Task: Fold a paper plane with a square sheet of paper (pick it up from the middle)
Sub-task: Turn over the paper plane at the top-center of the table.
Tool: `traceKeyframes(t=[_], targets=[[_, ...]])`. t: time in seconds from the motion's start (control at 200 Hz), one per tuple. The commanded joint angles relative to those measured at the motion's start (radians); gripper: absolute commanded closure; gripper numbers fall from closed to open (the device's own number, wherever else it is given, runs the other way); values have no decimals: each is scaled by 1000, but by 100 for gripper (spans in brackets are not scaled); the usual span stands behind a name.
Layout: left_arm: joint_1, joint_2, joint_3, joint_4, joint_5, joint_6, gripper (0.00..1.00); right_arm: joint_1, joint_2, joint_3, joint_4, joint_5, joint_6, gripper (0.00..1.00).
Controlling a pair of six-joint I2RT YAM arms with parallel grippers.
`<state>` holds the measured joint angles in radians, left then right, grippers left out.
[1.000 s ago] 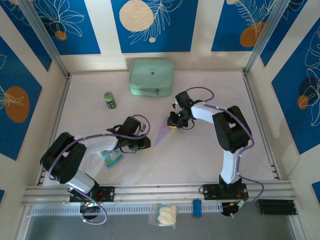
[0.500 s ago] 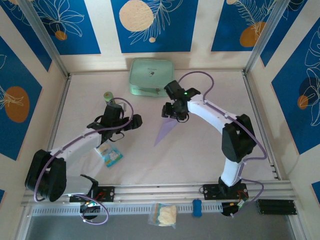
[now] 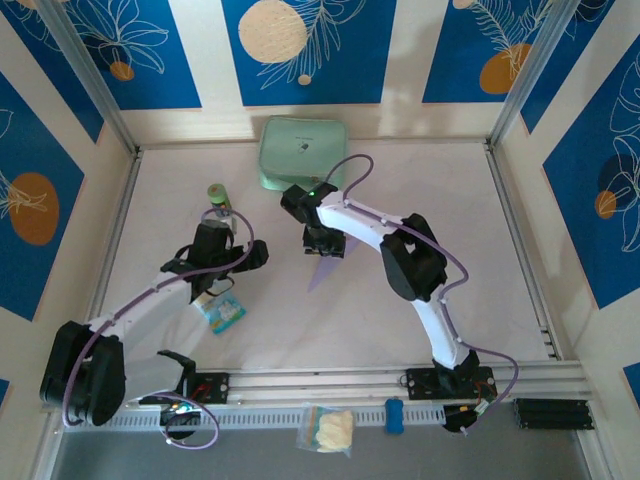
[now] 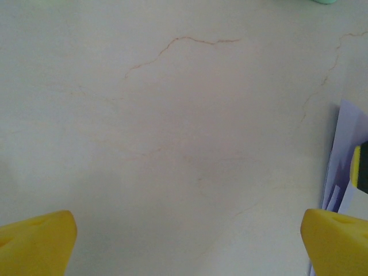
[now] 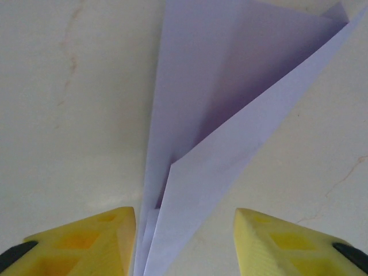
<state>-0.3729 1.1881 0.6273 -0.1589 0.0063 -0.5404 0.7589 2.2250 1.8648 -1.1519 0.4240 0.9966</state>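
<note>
At the middle of the table (image 3: 440,200), a little nearer than the mint-green pouch (image 3: 303,153), my right gripper (image 5: 184,241) hangs over the paper plane (image 5: 230,115). Its yellow fingers (image 5: 86,241) are parted, one on each side of the lavender folds where they taper toward me. The paper lies flat on the tabletop between them and I am not pinching it. My left gripper (image 4: 184,247) is spread wide over bare marbled surface just left of the plane, grasping nothing, and one lavender edge shows at the right rim of its wrist view. The open room lies to the right: a wide bare stretch runs from the plane to the right wall, and another from the plane toward the near rail (image 3: 320,380). The left is more crowded. A small green can (image 3: 219,200) stands just beyond my left wrist. The blue-and-white snack packet (image 3: 221,312) lies beside my left forearm on its near side. The pouch sits against the back wall, close behind my right wrist. My right arm arches over the ground to the plane's right. In front of the rail lie a clear bag of pale pieces (image 3: 327,430) and a small blue object (image 3: 394,415).
</note>
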Motion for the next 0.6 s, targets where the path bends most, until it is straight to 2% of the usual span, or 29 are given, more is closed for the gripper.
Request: traceKeyframes(t=[0.0,0.595], targets=[[12,-17,-16,-12,7,17,1,-5,31,38,-101,39,70,54],[14,37,1,8,47,-2,1,-24,39,-1,-103,49,95,75]])
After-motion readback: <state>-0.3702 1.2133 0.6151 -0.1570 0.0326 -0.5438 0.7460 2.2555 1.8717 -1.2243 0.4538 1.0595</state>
